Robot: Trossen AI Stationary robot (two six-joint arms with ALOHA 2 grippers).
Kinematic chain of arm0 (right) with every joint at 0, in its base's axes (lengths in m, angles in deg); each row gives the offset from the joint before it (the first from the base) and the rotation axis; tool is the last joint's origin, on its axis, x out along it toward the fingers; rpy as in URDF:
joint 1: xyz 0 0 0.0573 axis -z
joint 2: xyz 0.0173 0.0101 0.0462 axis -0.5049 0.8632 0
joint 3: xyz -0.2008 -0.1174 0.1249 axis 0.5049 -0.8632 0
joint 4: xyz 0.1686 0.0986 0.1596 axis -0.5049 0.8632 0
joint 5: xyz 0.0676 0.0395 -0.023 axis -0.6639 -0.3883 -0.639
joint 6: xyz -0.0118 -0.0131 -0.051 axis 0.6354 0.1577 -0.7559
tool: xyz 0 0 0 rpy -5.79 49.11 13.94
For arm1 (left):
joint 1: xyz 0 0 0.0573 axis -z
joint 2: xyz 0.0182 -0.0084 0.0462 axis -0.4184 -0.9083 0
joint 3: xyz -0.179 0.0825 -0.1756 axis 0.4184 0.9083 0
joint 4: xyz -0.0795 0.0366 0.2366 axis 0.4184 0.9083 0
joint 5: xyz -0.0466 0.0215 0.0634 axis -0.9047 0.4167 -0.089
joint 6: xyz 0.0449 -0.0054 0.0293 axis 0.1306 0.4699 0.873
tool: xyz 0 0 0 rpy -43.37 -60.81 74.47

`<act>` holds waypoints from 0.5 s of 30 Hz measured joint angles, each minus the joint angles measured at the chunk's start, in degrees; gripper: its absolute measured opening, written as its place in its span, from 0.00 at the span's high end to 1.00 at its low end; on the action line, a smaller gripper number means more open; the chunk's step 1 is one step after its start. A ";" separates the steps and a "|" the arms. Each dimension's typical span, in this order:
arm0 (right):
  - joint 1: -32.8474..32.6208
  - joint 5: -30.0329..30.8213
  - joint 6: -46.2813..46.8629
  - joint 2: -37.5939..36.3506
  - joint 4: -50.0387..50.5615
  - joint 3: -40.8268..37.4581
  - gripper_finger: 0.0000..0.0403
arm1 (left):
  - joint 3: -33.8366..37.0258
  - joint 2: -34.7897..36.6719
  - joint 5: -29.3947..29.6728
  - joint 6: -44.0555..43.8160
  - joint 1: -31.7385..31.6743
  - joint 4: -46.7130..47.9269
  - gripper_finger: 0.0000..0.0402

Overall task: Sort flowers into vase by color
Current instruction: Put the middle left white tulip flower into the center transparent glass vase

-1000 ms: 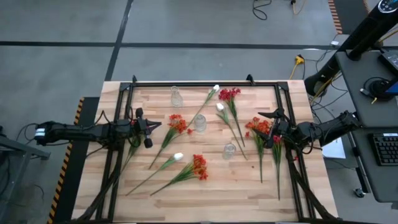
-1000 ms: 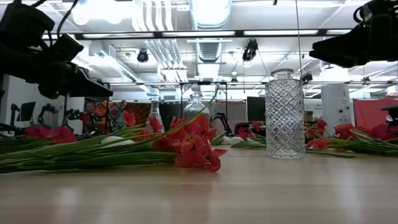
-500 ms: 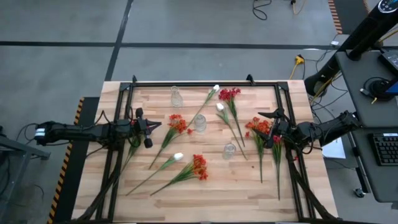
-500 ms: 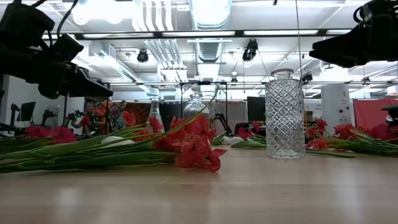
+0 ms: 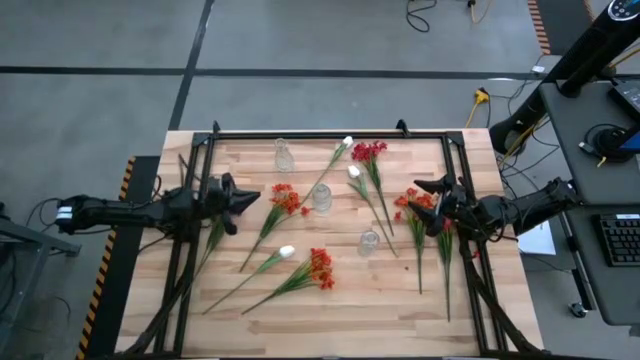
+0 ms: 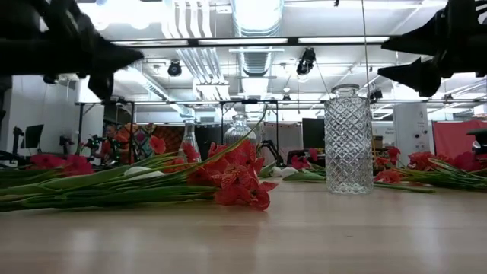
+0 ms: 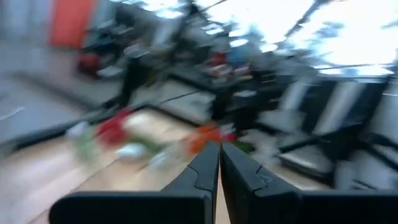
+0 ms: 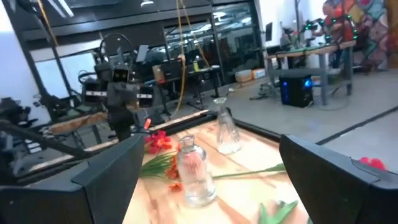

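Observation:
Several flowers lie flat on the wooden table: orange-red clusters, a crimson cluster, and white buds. Three clear glass vases stand upright among them. My left gripper hovers shut over the table's left side, pointing level toward the orange-red cluster. My right gripper hovers open above the flowers at the right. Neither touches anything.
A black metal frame runs along the table's far edge and down both sides. In the low view the nearest vase stands tall right of centre, with a red bloom lying beside it. Bare wood stretches along the near edge.
My left gripper has risen and tipped up from a downward slant to about level, rolling about its own axis, and stays shut. My right gripper has rolled in place, so its open fingers now stand one above the other in the low view. The flowers have not moved.

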 joint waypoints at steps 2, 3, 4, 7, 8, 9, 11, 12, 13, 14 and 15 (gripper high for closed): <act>0.00 -0.12 0.22 1.37 -1.94 0.01 0.09 | 0.00 -0.97 -1.76 2.57 0.00 -4.74 1.00; -0.02 -0.29 0.77 2.36 -3.11 0.01 0.09 | -0.18 -1.62 -1.77 3.51 -0.01 -6.38 1.00; -0.02 -0.91 1.15 3.48 -4.60 0.01 0.09 | -0.65 -2.27 -1.80 4.36 0.00 -7.47 1.00; -0.03 -2.27 1.11 7.46 -10.03 0.01 0.09 | -3.35 -4.56 -2.92 5.61 0.00 -6.82 1.00; -0.04 -2.27 0.82 8.80 -11.91 0.00 0.09 | -4.26 -5.46 -3.24 5.91 0.00 -6.62 1.00; -0.02 -2.23 0.47 10.12 -13.73 0.00 0.09 | -5.25 -6.33 -3.31 5.95 0.00 -6.60 1.00; -0.02 -2.09 0.18 12.31 -16.76 0.01 0.09 | -7.74 -7.96 -3.38 5.97 0.00 -6.50 1.00; -0.02 -2.07 0.66 13.22 -17.75 0.01 0.09 | -9.07 -8.66 -3.38 5.97 0.00 -6.67 1.00; -0.02 -2.07 1.41 13.94 -18.34 0.04 0.09 | -10.42 -9.41 -3.38 5.87 0.00 -6.78 1.00; -0.02 -2.07 2.36 14.52 -18.21 0.16 0.09 | -11.86 -10.16 -3.44 5.01 0.00 -6.74 1.00; -0.02 -2.05 3.01 15.05 -17.92 0.34 0.09 | -13.33 -10.99 -3.76 2.67 0.00 -6.55 1.00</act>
